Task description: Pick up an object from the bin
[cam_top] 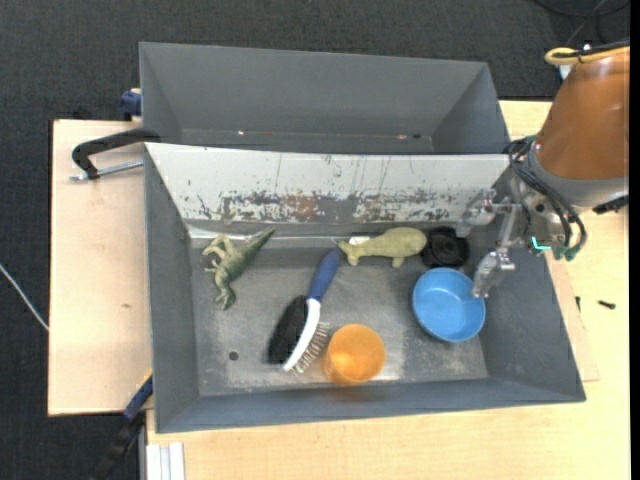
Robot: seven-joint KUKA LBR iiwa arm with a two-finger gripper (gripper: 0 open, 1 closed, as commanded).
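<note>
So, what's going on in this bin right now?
A robot arm reaches into the grey bin from the right. Its end effector hangs over the right rim of the blue bowl, and nothing is lifted yet. Elsewhere lie a blue-handled hairbrush, an orange cup, a green dinosaur, a pale toy animal and a black round thing.

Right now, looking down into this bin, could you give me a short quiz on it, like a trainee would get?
1. True or false: the blue bowl is the thing nearest the tool.
2. Which thing lies right beside the brush head? A) green dinosaur B) orange cup C) black ring
3. Fill in: the brush's handle is ____.
Key: 1 true; 2 B; 3 blue.
</note>
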